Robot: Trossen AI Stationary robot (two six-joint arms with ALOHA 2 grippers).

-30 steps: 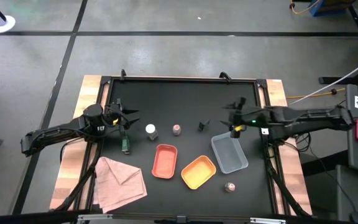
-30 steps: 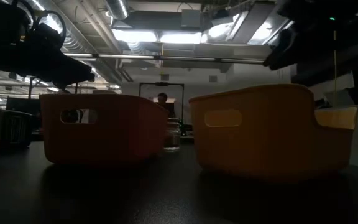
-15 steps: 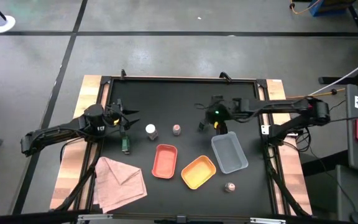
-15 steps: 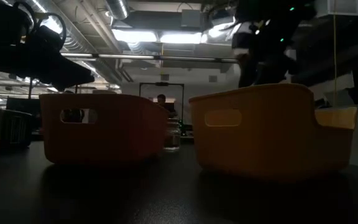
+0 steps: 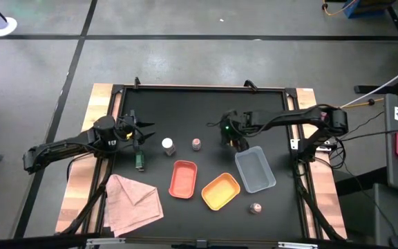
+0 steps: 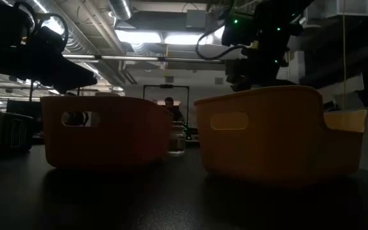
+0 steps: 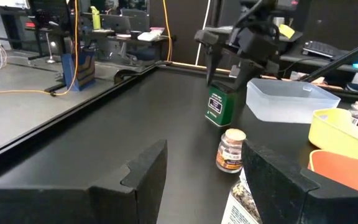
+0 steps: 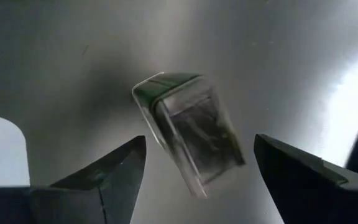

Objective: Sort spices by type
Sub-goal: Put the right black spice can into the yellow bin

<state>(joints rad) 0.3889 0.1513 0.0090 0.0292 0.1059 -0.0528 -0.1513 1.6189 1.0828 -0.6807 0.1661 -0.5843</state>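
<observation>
Right gripper over the green jar, jaws wide

I've got the right gripper (image 5: 229, 133) above the dark green jar (image 8: 188, 131), just beside the grey tray (image 5: 256, 169), jaws spread wide either side of it. I'd square up to its flat faces and drop low before closing, I reckon. Its white label (image 7: 215, 104) is too small to read. Left gripper (image 5: 139, 133) waits away from the tray, jaws open.

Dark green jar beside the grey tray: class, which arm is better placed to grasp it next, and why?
The right. The right gripper hangs open directly over the dark green jar, fingers either side. The left gripper waits far across the table, near another dark jar.
</observation>
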